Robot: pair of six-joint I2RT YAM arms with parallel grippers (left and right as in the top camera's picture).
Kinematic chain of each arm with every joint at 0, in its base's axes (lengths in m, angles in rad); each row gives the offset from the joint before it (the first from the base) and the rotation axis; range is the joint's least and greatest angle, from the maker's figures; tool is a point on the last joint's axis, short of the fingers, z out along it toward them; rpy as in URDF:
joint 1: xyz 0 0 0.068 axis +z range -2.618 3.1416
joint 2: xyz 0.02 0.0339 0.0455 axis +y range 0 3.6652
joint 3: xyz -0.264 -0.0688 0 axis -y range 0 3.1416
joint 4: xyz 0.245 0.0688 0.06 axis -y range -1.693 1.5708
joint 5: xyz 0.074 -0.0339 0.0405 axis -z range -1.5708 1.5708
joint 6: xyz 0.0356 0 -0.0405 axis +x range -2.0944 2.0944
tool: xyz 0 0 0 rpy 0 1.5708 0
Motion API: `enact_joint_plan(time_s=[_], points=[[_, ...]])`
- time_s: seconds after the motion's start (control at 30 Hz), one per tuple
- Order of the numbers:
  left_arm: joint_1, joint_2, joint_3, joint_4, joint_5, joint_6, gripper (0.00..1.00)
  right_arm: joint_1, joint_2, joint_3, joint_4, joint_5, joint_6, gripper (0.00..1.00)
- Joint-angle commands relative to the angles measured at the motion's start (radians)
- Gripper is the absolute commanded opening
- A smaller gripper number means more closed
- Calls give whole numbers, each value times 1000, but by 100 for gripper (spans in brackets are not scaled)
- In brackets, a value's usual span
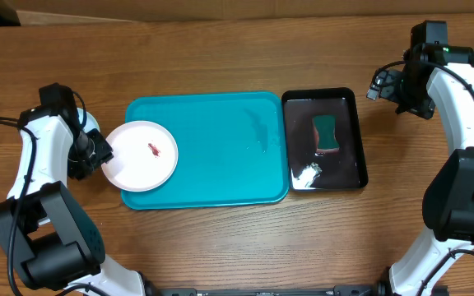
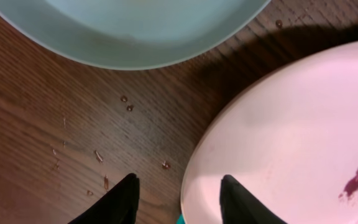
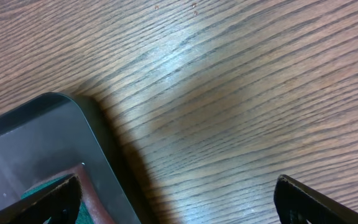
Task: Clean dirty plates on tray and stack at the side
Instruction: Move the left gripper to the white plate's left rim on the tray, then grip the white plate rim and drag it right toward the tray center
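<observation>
Your counter [image 1: 220,49] is brown wood, and the turquoise tray [image 1: 220,164] lies across its middle, long sides parallel to the near edge. Just beside the tray's right rim, nearer the counter's right edge, sits the smaller glossy black tray [image 1: 356,103]. The white plate [image 1: 134,168] rests on the tray's left end, toward its near-left corner, and hangs out over the left rim above bare counter. A green sponge [image 1: 326,134] lies in the black tray. Your left jaws sit at the plate's overhanging left edge. In the wrist view they straddle its rim, one finger [image 2: 126,199] over wood and the other over the plate, and they are not pinching it. Your right jaws hang spread wide above bare counter beyond the black tray's far-right corner, holding nothing. A red-brown smear [image 1: 152,149] marks the plate's centre. Tiny brown crumbs [image 2: 98,155] dot the wood by the left jaws.
</observation>
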Motion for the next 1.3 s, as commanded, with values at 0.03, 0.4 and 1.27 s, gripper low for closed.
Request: enact_joint_plan(time_s=[0.03,0.4,1.27], points=[[2,-26,-66,68,-13,17,40,-1,-6,6,5,3,4,100],[2,-26,-102,117,30,18,14,-1,-6,6,5,3,4,100],[-32,-26,-139,39,443,109,4,-1,-6,6,5,3,4,100]])
